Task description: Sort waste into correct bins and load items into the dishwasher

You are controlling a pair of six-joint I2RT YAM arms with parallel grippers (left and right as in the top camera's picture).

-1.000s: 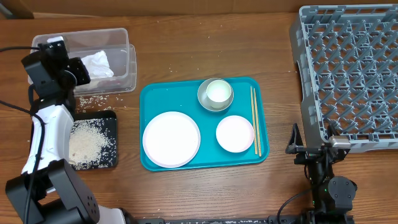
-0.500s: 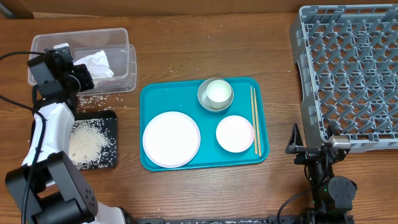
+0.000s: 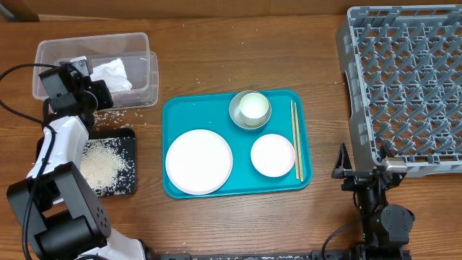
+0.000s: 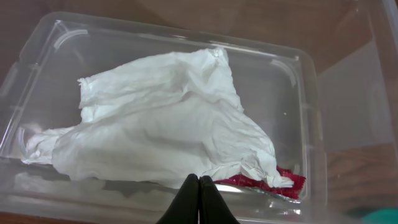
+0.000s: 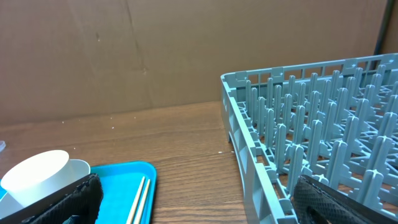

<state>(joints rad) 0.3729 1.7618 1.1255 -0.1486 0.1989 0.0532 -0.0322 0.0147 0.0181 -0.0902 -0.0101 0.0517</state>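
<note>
- While the left gripper (image 4: 199, 198) hovers at the near wall of the clear tub (image 4: 306, 87), its fingers are pressed together with nothing between them. The napkin (image 4: 161, 124) and the red wrapper (image 4: 283, 180) lie inside the tub, with the wrapper partly under the napkin's edge.
- Hazard: the tub looks light. A low exit by the left arm could catch the wall and drag or tip the tub. Raise the arm clear before moving sideways.
- Hazard: loose rice grains (image 3: 108, 115) lie on the table (image 3: 216, 58) between the tub and the black tray (image 3: 133, 155). A low pass could scatter them wider.
- The right gripper (image 5: 199, 204) is spread and empty, raised beside the dish rack (image 5: 292, 99).
- Hazard: a careless swing toward the teal tray (image 3: 173, 115) could strike the rack's rim.
- The plate (image 3: 198, 161), small dish (image 3: 272, 154), bowl (image 3: 250, 109) and chopsticks (image 3: 294, 137) all rest on the teal tray. None is in the rack.
- Hazard: the plate lies flat, so a pinch on its smooth rim may slip.
- Hazard: the chopsticks are thin and close to the tray's raised edge. A grasp may take only one, or roll them.
</note>
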